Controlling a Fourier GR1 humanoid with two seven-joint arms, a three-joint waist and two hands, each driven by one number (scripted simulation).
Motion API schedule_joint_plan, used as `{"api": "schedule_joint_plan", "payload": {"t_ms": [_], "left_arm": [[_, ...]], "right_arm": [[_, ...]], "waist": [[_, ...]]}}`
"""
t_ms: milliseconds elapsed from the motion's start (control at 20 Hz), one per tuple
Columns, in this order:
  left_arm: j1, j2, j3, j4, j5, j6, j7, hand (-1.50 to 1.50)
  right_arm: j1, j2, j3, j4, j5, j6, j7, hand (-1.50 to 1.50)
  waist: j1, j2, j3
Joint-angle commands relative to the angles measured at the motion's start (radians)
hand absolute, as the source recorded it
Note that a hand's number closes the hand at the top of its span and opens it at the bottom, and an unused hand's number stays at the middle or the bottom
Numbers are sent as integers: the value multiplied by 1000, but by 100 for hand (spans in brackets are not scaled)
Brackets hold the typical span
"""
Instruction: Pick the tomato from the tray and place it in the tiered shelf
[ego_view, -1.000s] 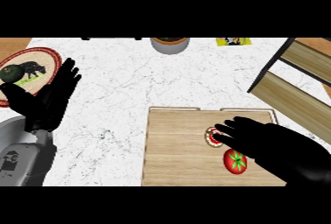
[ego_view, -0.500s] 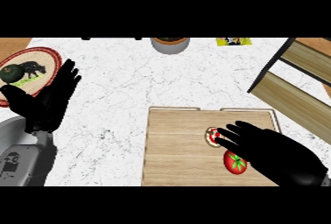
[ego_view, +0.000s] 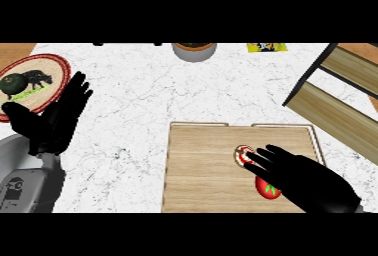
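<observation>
One tomato (ego_view: 267, 189) lies on tray (ego_view: 203, 170), partly under right hand (ego_view: 306, 177); fingers (ego_view: 260, 159) spread straight, not clamped. Left hand (ego_view: 55, 122) open, resting at left. Shelf (ego_view: 347, 95) upper right.

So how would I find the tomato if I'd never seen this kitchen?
Look for the wooden tray on the white counter. Near its right side, the robot's right hand is over two small things. The tomato is the plain red one with a green stem, nearer the robot than the red-and-white round thing.
</observation>
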Motion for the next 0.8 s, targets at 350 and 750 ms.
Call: {"api": "schedule_joint_plan", "payload": {"t_ms": [350,750], "left_arm": [[-47,-31,32,58,-44,2,-25,0],[32,4,64,-25,-10,-78,7,0]], "right_arm": [[3,111,-7,162,140,-68,-102,-150],[47,132,-2,193,198,-55,-136,-150]], "waist": [[-1,1,0],[0,0,0]]}}
